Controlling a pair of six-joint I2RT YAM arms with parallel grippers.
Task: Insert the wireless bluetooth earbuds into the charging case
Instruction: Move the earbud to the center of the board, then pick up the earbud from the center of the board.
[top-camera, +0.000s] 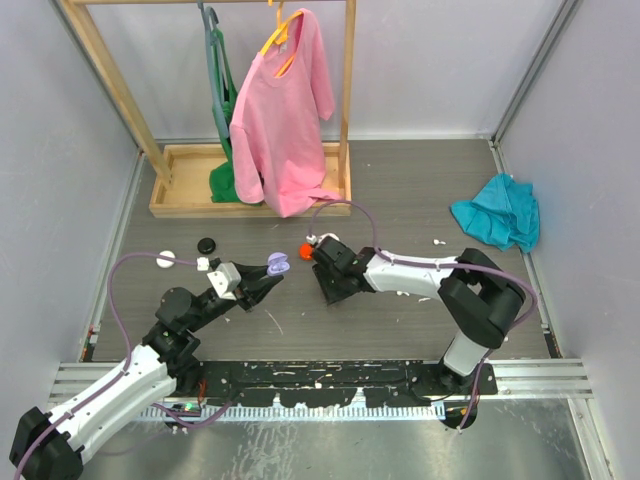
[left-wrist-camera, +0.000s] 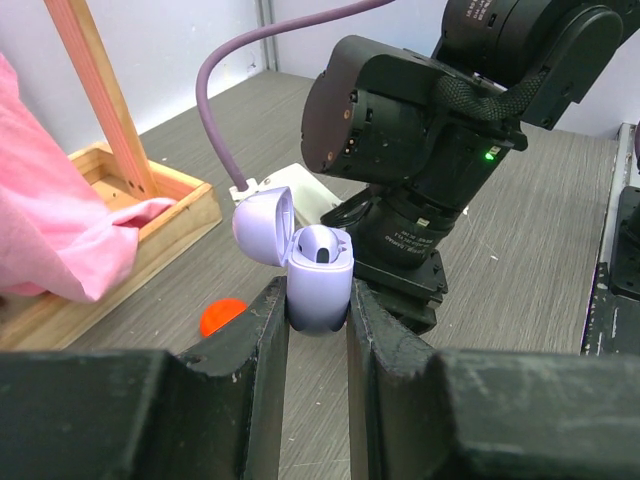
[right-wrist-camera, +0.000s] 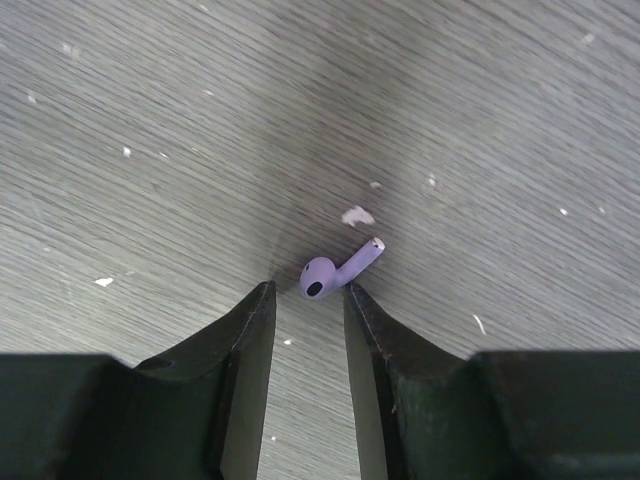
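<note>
Grey wood-grain desk stood between pale walls. At its far side a wooden clothes rack held a pink shirt, and a teal cloth lay crumpled at the right.

Near the middle, the left fingers were clamped tight on the base of a lilac charging case, holding it above the desk. Its lid was flipped open and one lilac earbud sat inside.

Just beside it the right arm pointed down at the desk. The right fingers stood narrowly parted with nothing pinched. A second lilac earbud lay flat on the desk at their tips, its head in the gap and its stem angled away to the right.

A small red piece lay near the right arm. A white round case and a black one lay to the left.
</note>
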